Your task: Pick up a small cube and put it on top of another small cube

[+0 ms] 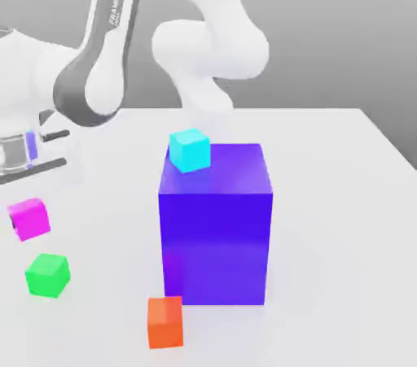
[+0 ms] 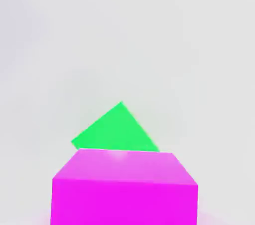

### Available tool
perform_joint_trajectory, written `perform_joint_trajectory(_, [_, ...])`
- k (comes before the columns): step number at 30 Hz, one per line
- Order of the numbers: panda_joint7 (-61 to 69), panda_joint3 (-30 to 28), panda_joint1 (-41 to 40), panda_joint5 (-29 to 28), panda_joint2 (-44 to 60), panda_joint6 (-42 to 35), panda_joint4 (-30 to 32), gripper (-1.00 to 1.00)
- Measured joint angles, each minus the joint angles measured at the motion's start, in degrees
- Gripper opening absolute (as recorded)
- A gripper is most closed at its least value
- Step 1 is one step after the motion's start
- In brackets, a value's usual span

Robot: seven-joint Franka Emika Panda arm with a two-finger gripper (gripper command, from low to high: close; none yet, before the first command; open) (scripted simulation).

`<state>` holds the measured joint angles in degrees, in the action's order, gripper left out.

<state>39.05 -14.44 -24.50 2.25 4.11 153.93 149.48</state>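
Observation:
The small magenta cube point(image 1: 29, 220) hangs slightly tilted just under my hand at the exterior view's left edge, lifted off the white table. My gripper point(image 1: 27, 199) is shut on it from above. In the hand view the magenta cube point(image 2: 124, 189) sits very close to the camera. The small green cube point(image 1: 47, 275) rests on the table a little nearer the front than the magenta one, apart from it. The hand view shows the green cube point(image 2: 115, 129) beyond the magenta one, partly hidden by it.
A big blue-violet block point(image 1: 216, 223) stands mid-table with a cyan small cube point(image 1: 190, 150) on its top corner. An orange-red small cube point(image 1: 165, 322) lies in front of the block. The arm's white links rise behind. The white table point(image 1: 342, 219) stretches to the right.

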Motion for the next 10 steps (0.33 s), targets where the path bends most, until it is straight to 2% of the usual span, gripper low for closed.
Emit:
perform_joint_trajectory(7, [3.82, 2.35, -1.48, 5.23, 7.75, 6.87, -0.21, -1.00])
perform_joint_trajectory(8, [4.22, 2.58, -1.62, 5.80, 8.49, 7.50, -0.21, 1.00])
perform_joint_trajectory(10, [4.22, 2.58, -1.62, 5.80, 8.49, 7.50, -0.21, 1.00])
